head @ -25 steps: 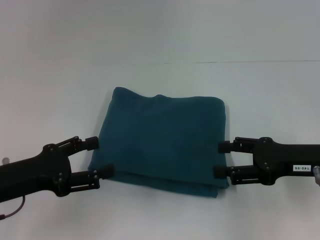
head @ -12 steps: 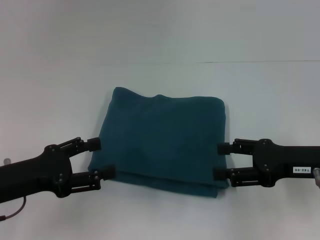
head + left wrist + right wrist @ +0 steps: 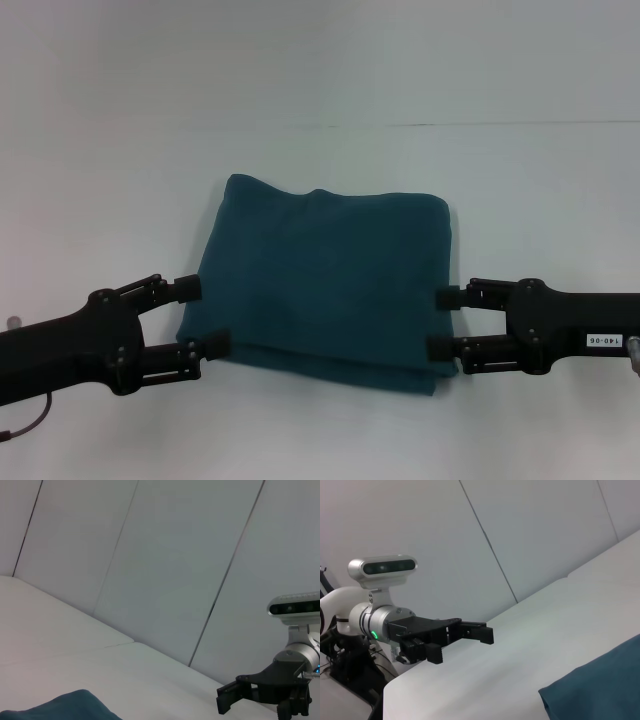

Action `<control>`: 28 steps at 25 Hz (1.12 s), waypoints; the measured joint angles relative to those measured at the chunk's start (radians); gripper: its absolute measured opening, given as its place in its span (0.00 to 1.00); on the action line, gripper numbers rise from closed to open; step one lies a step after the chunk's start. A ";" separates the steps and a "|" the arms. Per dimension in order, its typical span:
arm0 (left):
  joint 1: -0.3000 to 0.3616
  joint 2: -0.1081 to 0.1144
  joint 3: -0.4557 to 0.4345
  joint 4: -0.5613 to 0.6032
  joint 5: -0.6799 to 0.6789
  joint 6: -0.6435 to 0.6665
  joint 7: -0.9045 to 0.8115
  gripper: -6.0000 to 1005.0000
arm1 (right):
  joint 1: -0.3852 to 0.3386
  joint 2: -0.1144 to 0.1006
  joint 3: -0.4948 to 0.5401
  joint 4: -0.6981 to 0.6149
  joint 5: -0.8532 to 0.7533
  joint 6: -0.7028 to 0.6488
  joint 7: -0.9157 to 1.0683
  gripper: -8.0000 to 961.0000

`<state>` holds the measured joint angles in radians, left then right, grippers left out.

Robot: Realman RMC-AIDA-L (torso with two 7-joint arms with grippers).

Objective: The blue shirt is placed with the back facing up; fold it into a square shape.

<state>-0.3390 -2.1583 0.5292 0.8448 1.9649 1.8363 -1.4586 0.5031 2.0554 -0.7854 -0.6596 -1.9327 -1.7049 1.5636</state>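
**Both hands flank the folded shirt**

Here's the left hand (image 3: 200, 317), black, two-fingered, hovering well above the near left corner of the shirt, fingers spread wide with nothing between them. The upper fingertip sits just beside the shirt's left edge and the lower one overlaps the near left corner from this angle, but there is no contact. Across the way, the right hand (image 3: 446, 322) mirrors it at the near right corner, also spread apart and gripping nothing, its two black fingertips hovering well above the shirt's right edge.

Between them lies the dark teal-blue soft cotton shirt (image 3: 325, 285), folded into a compact, roughly square bundle, plain surface up, with stacked layers showing along its near edge. It rests flat on the white tabletop (image 3: 320, 160), and the far edge has a slight bump in the middle.

From the left wrist view, a corner of the shirt (image 3: 60, 709) peeks in, with the right hand (image 3: 250, 700) farther off. The right wrist view catches the shirt's edge (image 3: 600, 685) and the left hand (image 3: 465, 635) beyond it, fingers parted, above the tabletop (image 3: 520, 645).
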 joint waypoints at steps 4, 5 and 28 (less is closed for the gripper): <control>0.000 0.000 0.000 -0.001 0.000 0.000 0.000 0.93 | 0.000 0.000 0.000 0.000 0.000 0.000 0.003 0.94; 0.000 0.000 0.000 -0.001 0.000 0.000 0.000 0.93 | 0.000 0.000 0.000 0.000 0.000 0.000 0.003 0.94; 0.002 -0.001 0.001 -0.004 0.001 -0.003 0.006 0.93 | -0.002 0.000 0.003 0.012 0.000 0.007 0.006 0.94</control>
<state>-0.3374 -2.1598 0.5301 0.8406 1.9657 1.8329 -1.4526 0.5012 2.0554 -0.7825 -0.6477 -1.9327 -1.6980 1.5692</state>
